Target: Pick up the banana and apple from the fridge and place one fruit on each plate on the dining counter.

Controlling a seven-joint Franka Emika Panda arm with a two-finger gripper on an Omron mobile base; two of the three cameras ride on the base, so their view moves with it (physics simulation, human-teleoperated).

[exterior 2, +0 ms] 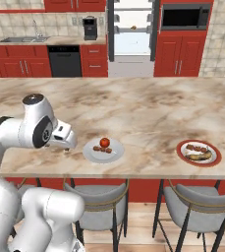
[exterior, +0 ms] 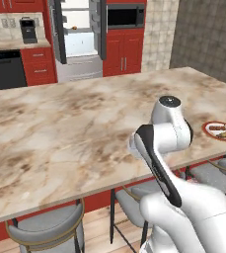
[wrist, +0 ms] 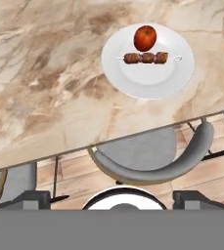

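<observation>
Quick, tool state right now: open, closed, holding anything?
Tool: open, holding nothing; apple sits on the white plate.

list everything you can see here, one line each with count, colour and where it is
dining counter: 1, beige-brown marbled top, across the foreground
white plate: 1, plain pale white, near counter edge
apple: 1, red, on the white plate
skewer: 1, brown pieces, on the white plate beside the apple
red-rimmed plate: 1, white with red rim, right of the white plate
banana: 1, yellow, on the red-rimmed plate with brown food pieces
stools: several, grey seats, under the counter edge
fridge: 1, doors open, back wall
microwave: 1, dark, right of fridge
dishwasher: 1, black, left of fridge
coffee machine: 1, dark, back counter
gripper: 1, open, left of the white plate, holding nothing
</observation>
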